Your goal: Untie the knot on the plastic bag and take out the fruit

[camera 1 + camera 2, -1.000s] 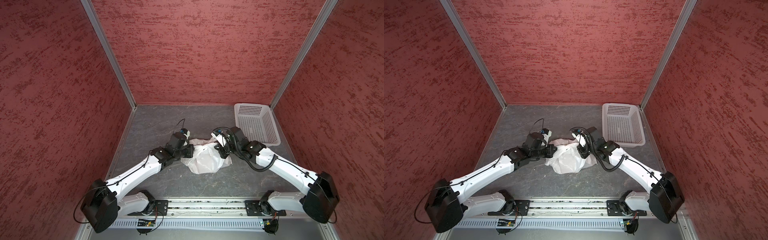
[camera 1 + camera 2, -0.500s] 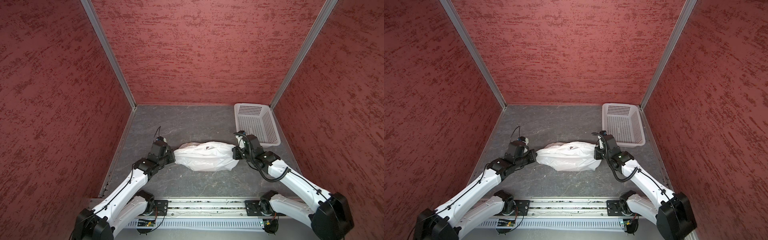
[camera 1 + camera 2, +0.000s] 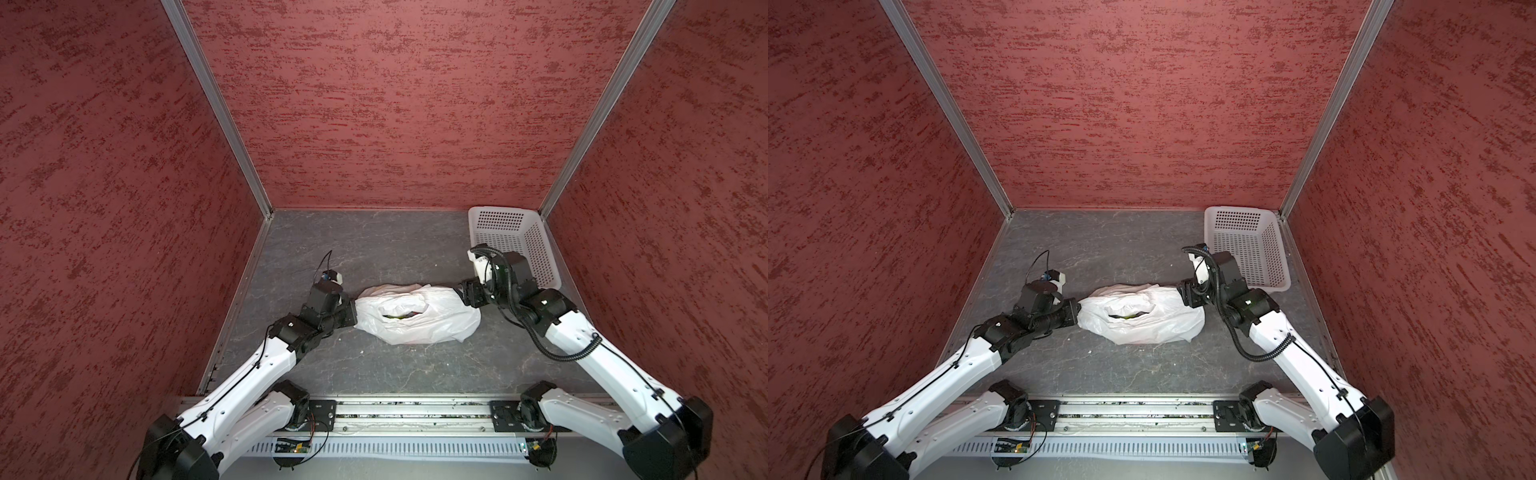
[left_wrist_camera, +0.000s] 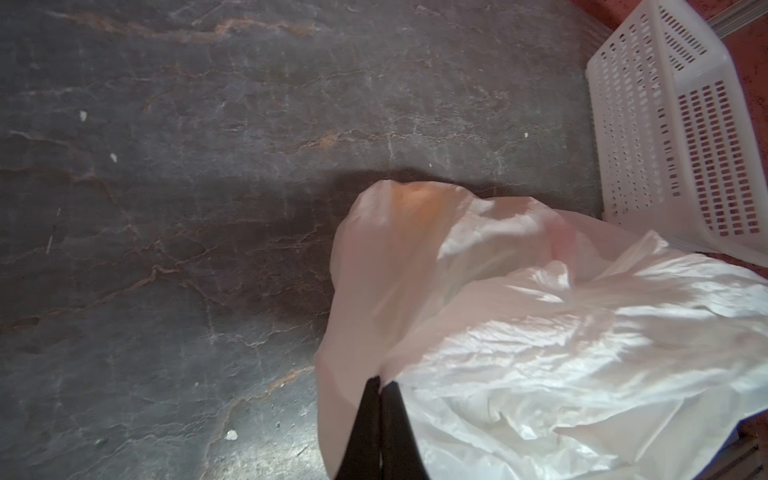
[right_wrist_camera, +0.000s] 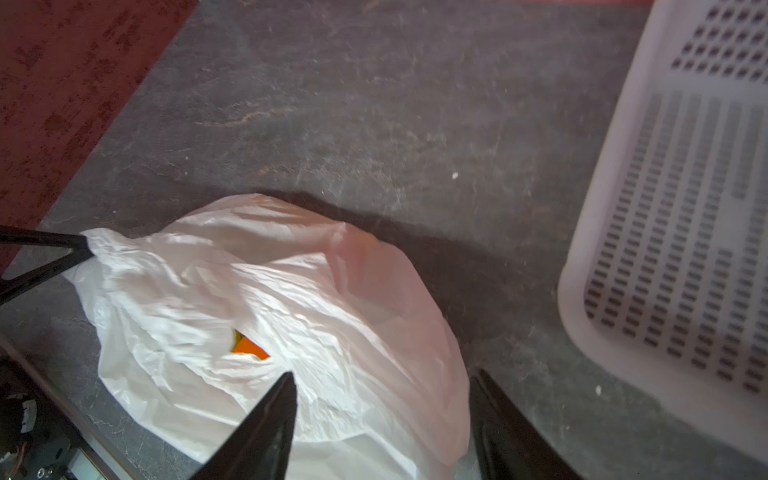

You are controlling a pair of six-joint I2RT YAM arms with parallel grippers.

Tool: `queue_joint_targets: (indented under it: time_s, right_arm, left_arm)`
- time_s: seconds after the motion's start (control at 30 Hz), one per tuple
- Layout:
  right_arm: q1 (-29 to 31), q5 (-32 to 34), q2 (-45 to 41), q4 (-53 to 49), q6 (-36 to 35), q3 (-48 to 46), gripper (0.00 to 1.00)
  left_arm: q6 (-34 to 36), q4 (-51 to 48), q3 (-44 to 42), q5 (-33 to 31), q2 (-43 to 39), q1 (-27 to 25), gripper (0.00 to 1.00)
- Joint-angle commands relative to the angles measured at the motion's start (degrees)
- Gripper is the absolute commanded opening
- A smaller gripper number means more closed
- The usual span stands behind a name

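Observation:
The white plastic bag [image 3: 419, 328] [image 3: 1142, 328] lies slack on the grey floor in both top views, its mouth gaping upward. Fruit shows in the mouth: green and dark pieces [image 3: 405, 314] [image 3: 1129, 316], and an orange piece [image 5: 249, 347] in the right wrist view. The knot is out of view. My left gripper [image 3: 353, 311] [image 3: 1077, 311] [image 4: 380, 380] is shut on the bag's left end [image 4: 540, 353]. My right gripper [image 3: 463, 293] [image 3: 1183, 293] [image 5: 384, 374] stands open at the bag's right end, its fingers empty and clear of the plastic [image 5: 332, 291].
A white perforated basket [image 3: 536, 249] [image 3: 1273, 249] [image 4: 665, 124] [image 5: 685, 208] stands in the back right corner, just behind my right wrist. Red walls close in three sides. A metal rail [image 3: 415, 409] runs along the front.
Both grippers pulled apart from the middle, stretching the bag sideways. The right gripper has since opened and let go, and the bag has gone slack with its mouth open.

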Motion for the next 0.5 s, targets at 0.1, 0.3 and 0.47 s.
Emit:
queue_joint_targets:
  time_s: [0.1, 0.3, 0.47]
  right_arm:
    - [3.73, -4.35, 10.31, -2.7, -11.96, 6.94, 0.87]
    - [7.17, -1.64, 16.26, -3.93, -15.04, 7.9, 0.92]
    - [7.48, -2.6, 15.19, -0.73, -15.74, 5.32, 0.92]
  left_arm:
    - [1.36, 0.69, 1.82, -2.83, -1.19, -1.38, 0.03]
    - [2.23, -1.6, 3.71, -3.84, -1.17, -2.04, 0.06]
    - [2.06, -2.89, 3.59, -4.02, 0.19, -2.06, 0.0]
